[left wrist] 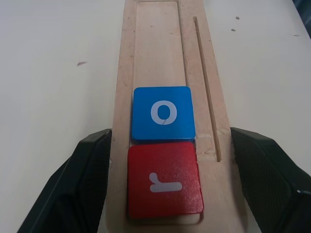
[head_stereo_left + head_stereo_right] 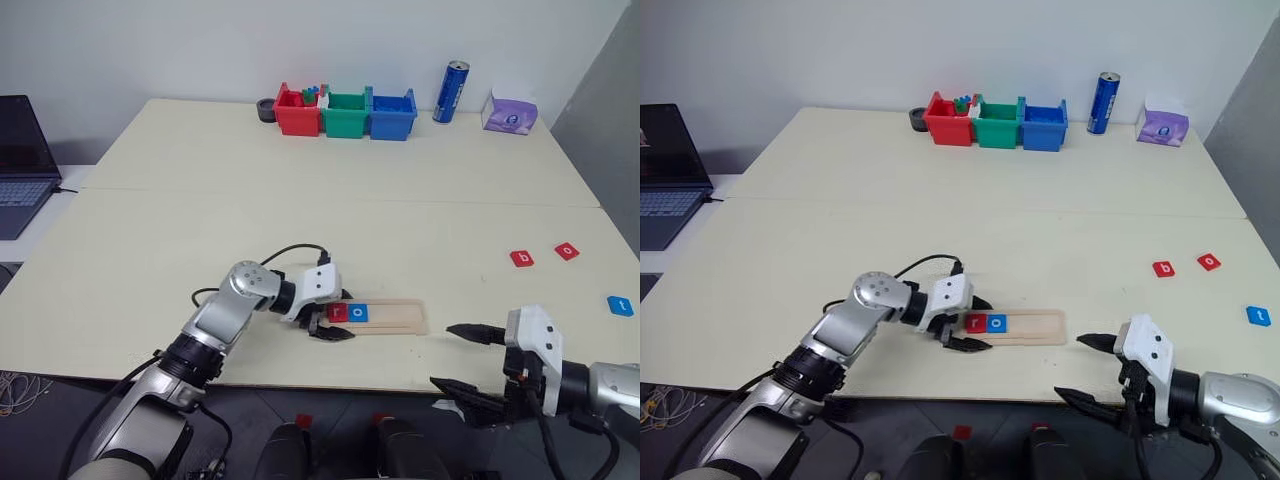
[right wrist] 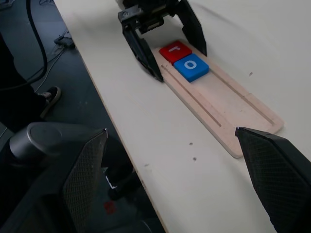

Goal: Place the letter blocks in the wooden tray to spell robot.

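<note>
The wooden tray lies near the table's front edge. In its left end a red "r" block and a blue "o" block sit side by side. My left gripper straddles that end, its black fingers pressed against the tray's two long sides, shut on it. Three loose blocks lie at the right: a red "b", a red "o" and a blue "t". My right gripper hangs open at the front edge, right of the tray, holding nothing.
Red, green and blue bins stand at the far edge, with a black roll to their left. A blue can and a purple pack stand to their right. A laptop sits at far left.
</note>
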Tool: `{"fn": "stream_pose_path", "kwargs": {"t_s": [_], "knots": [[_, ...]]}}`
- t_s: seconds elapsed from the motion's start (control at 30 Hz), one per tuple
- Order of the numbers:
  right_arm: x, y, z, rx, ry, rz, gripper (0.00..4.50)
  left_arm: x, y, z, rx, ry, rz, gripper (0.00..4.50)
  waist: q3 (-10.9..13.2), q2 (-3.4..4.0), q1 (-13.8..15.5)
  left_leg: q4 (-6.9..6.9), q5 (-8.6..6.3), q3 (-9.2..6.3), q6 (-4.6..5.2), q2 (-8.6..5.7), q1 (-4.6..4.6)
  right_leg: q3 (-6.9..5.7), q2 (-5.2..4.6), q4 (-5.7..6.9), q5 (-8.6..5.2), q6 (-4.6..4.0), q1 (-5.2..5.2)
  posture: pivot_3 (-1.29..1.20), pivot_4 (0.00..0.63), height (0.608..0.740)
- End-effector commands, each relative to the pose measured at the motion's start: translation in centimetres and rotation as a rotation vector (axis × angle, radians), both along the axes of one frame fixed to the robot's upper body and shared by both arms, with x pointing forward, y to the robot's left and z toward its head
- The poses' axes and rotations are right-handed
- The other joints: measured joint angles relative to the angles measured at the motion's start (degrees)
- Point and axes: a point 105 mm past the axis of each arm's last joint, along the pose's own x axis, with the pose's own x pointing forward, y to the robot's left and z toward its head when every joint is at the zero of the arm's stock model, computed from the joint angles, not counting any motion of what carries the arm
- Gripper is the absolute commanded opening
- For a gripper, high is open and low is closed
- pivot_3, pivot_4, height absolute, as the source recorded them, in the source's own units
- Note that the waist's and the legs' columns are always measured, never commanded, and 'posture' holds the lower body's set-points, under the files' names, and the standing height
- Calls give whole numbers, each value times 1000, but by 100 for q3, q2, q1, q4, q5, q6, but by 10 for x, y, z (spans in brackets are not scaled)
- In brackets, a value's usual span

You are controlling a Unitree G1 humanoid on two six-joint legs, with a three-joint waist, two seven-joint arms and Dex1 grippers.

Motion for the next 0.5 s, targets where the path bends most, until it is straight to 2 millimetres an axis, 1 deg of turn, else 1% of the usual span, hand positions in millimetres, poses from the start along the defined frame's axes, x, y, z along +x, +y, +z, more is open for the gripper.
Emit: {"fn": "stream_pose_path", "kwargs": {"t_s": [0.03, 0.13, 0.23, 0.47, 0.5], "knots": [[-1, -3, 7, -21, -43, 14, 4500, -8, -18, -3, 20, 3, -68, 3383, 0, 0, -2, 0, 0, 1, 0, 0, 0, 0, 0, 0, 0, 0, 0, 0, 150, 740], [-1, -5, 5, -29, -44, 7, 4500, -7, -28, -2, 10, 0, -67, 3383, 0, 0, 11, 2, 0, -1, 0, -2, 0, 0, 1, 1, 0, 0, 0, 0, 150, 740], [-1, -7, 3, -41, -48, 4, 4500, -5, -33, 0, 2, -13, -55, 3383, 0, -1, 11, 2, 0, 1, 0, -5, 0, 2, 1, 1, 0, 0, 0, 0, 150, 740], [-1, -3, 2, -35, -53, 14, 4500, -9, -32, -3, 13, 24, -47, 3383, 0, -1, 9, 2, 0, 0, 0, -3, 3, 2, 3, 5, 0, 0, 1, 0, 150, 740], [-1, -2, 1, -34, -49, 16, 4500, -10, -32, -2, 11, 33, -48, 3733, 0, -1, 8, 2, 0, 0, 0, -4, 3, 2, 3, 5, 0, 0, 1, 0, 150, 740]]}}
